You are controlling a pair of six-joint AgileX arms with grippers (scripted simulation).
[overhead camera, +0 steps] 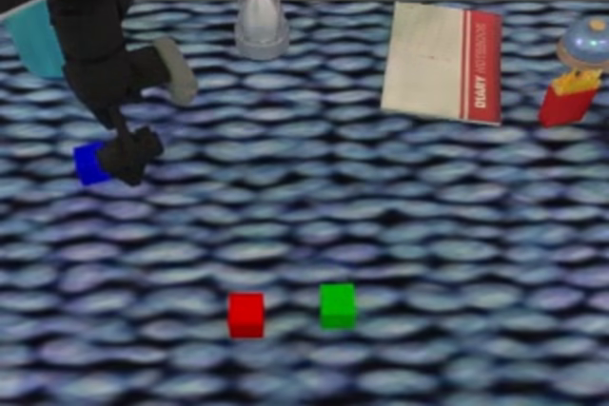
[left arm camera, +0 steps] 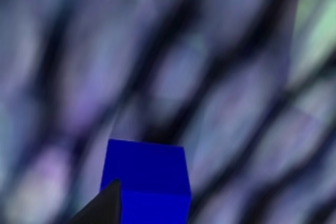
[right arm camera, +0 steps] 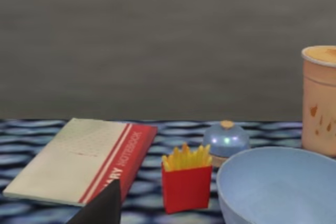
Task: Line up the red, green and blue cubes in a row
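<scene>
The blue cube [overhead camera: 89,163] lies on the table at the left, and my left gripper [overhead camera: 129,153] hangs low right beside it, overlapping its right edge. In the left wrist view the blue cube [left arm camera: 147,182] fills the near foreground, with one dark fingertip [left arm camera: 102,208] against its side; the gripper is open and the cube rests on the cloth. The red cube [overhead camera: 245,315] and the green cube [overhead camera: 337,305] sit side by side near the front, a cube-width apart. My right arm is out of the top view; one fingertip [right arm camera: 102,205] shows in its wrist view, holding nothing.
An hourglass [overhead camera: 260,2] stands at the back centre. A white notebook with a red spine [overhead camera: 442,62] lies at the back right, with a fries box [overhead camera: 569,97] and a bell [overhead camera: 583,45] to the right of it. A blue bowl [right arm camera: 273,187] and a cup [right arm camera: 319,98] appear in the right wrist view.
</scene>
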